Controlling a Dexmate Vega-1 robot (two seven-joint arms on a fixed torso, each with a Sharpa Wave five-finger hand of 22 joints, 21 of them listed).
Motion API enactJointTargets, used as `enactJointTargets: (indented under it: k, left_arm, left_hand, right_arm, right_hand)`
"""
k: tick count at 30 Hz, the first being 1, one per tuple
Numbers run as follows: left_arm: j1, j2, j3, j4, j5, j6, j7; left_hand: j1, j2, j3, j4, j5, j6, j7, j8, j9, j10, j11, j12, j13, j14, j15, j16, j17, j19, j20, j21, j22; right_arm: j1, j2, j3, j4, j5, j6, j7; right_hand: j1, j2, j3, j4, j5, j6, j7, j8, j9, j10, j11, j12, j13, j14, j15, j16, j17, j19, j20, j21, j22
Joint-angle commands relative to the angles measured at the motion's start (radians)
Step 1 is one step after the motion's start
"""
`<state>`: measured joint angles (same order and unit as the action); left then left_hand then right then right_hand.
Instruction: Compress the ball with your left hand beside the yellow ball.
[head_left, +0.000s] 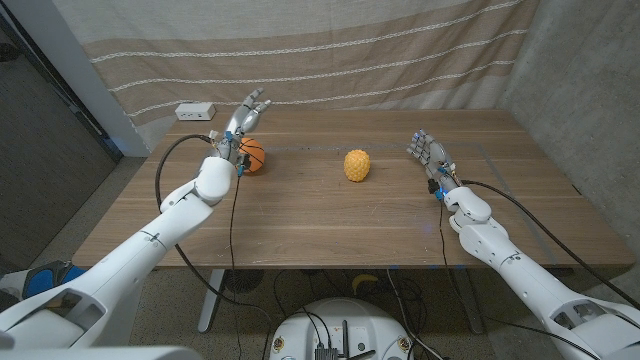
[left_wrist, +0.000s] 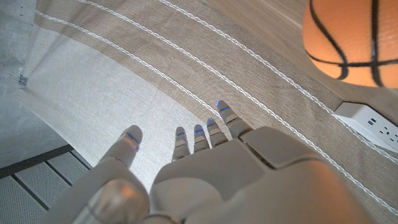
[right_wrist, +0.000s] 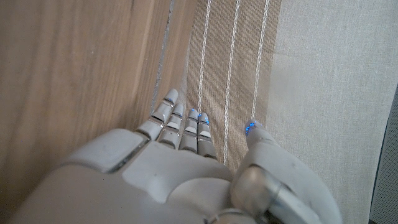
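The small orange basketball-patterned ball (head_left: 253, 155), at nine o'clock from the yellow ball (head_left: 357, 165), is being approached by the wide-spread left hand (head_left: 240, 125); it should be wrapped evenly before squeezing.

this looks like a robot test room or lab rather than a home. a plain wooden tabletop (head_left: 330, 215) stands before a striped cloth backdrop (head_left: 320, 50) hung across the far side, with a bare grey wall (head_left: 590, 90) at right. a white power strip (head_left: 195, 111) lies at the far left corner and black cables (head_left: 235, 250) trail from the arms.
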<state>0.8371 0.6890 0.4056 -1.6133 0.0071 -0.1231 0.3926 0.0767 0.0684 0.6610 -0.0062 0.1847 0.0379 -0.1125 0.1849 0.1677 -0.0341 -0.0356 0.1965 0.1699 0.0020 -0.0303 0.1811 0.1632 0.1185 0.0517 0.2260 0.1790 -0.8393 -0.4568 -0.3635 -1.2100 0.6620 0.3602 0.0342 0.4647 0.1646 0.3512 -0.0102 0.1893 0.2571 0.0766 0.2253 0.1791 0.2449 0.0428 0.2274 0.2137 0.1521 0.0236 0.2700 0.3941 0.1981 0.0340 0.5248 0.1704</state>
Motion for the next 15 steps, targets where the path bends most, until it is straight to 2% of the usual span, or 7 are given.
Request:
enactJointTargets:
  k: [1, 15]
  left_arm:
    - [0.032, 0.031, -0.012, -0.085, 0.115, 0.163, 0.091]
    - [0.058, 0.081, -0.01, -0.181, 0.226, 0.351, 0.128]
  left_hand:
    - [0.005, -0.009, 0.002, -0.011, -0.001, 0.0, -0.008, -0.003, 0.003, 0.006, -0.009, 0.0, 0.004, 0.001, -0.008, -0.003, 0.003, 0.008, -0.004, 0.0, 0.003]
    - [0.007, -0.021, -0.004, -0.032, -0.004, 0.0, -0.014, -0.004, 0.003, 0.008, -0.018, -0.002, 0.004, -0.001, -0.013, -0.004, 0.004, 0.011, -0.008, -0.003, 0.003]
  right_arm:
    - [0.012, 0.007, -0.005, 0.017, -0.002, 0.006, 0.008]
    - [0.011, 0.01, -0.007, 0.019, -0.004, 0.006, 0.006]
  right_hand:
    - [0.012, 0.001, 0.004, -0.008, 0.001, 0.01, -0.001, -0.005, 0.005, 0.008, -0.001, -0.002, 0.003, 0.006, 0.003, 0.006, 0.0, 0.014, 0.0, -0.002, 0.001]
    - [0.009, 0.002, 0.006, -0.014, 0.001, 0.011, -0.001, -0.009, 0.005, 0.008, 0.001, -0.004, 0.003, 0.007, 0.001, 0.007, -0.001, 0.016, 0.001, -0.008, 0.002]
